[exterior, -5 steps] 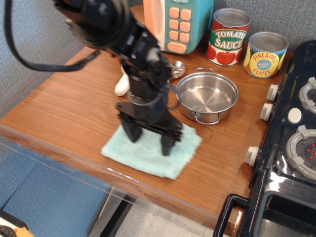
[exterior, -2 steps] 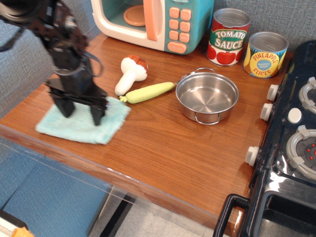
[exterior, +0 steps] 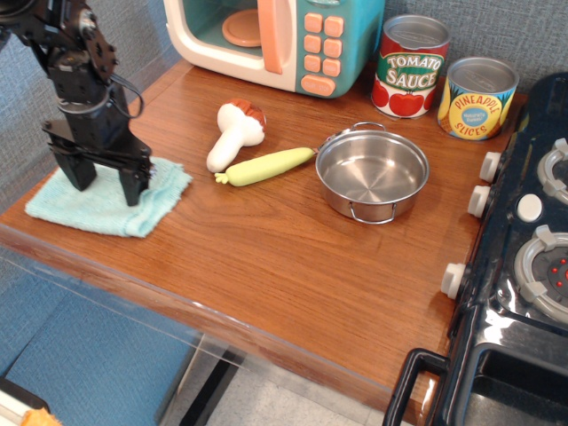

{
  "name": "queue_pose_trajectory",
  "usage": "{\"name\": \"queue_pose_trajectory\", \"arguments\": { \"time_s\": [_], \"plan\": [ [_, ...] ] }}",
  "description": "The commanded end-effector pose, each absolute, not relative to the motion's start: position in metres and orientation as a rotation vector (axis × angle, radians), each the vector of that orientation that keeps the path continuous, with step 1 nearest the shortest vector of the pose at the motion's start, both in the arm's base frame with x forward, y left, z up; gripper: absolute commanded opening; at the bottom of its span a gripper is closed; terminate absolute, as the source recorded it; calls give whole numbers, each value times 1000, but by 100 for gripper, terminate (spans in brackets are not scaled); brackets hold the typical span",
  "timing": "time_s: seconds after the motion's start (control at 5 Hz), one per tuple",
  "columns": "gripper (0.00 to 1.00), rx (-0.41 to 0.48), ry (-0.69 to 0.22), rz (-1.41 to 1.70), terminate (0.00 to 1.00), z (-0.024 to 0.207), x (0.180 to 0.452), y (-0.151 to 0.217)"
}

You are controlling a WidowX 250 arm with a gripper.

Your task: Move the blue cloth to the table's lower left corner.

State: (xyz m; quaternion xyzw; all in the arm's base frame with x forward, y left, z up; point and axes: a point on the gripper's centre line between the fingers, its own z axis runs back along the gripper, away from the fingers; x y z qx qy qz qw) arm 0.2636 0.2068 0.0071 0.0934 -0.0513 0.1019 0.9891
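Shifted further left since the earlier frame: the pale aqua-blue terry cloth (exterior: 108, 199) now lies at the near left corner of the glossy reddish-brown wood-grain table (exterior: 293, 266), close to the rounded front edge. Black robot gripper (exterior: 103, 179) stands upright over it, jaws spread wide, both fingertips pressing down on the cloth, nothing pinched between them. Right of the cloth, apart from it: white toy mushroom with brown cap (exterior: 234, 133), pale green toy vegetable (exterior: 266, 166), then shiny steel pot (exterior: 372, 172). Teal toy microwave (exterior: 284, 40) sits behind.
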Motion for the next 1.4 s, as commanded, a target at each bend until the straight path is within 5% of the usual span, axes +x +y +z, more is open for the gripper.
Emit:
{"name": "queue_pose_trajectory", "arguments": {
  "time_s": [0.0, 0.4, 1.0, 1.2],
  "plan": [
    [100, 117, -113, 154, 0, 24, 253, 201],
    [100, 122, -137, 116, 0, 71, 250, 200],
    [100, 191, -121, 134, 0, 84, 247, 185],
    [100, 191, -121, 134, 100, 84, 247, 185]
  ]
}}
